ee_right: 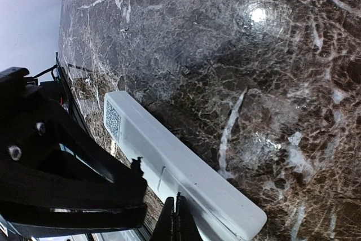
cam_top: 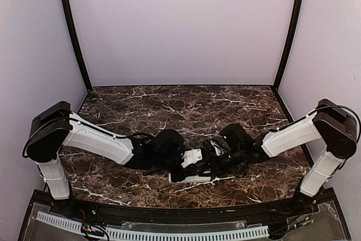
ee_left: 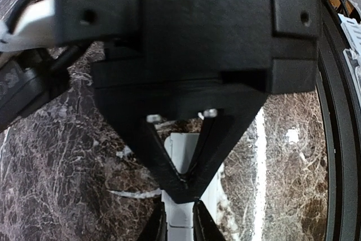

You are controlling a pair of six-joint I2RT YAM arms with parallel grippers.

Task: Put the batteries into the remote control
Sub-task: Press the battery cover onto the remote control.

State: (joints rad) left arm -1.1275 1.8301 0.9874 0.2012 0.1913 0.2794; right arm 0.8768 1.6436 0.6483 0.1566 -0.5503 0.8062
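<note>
The remote control (ee_right: 180,173) lies flat on the marble surface (ee_right: 282,55) towards its near edge, between the two arms, with a small code label (ee_right: 113,119) at one end facing up. The left tool (ee_left: 179,228) stands over it with its fingers drawn in on either side of the white bar, apparently pinching it. The right tool (ee_right: 176,207) is pressed together with nothing in it, and its tip sits over the remote's upper face.

The risks, as I judge them:
- A narrow pinch across a slick plastic bar could let it pivot or squirt out.
- A nudge from the right tool's tip could skew the remote in that pinch.
- A slide could carry the remote towards the near edge.
- The batteries show in no view, so loading hangs on finding them first.
</note>
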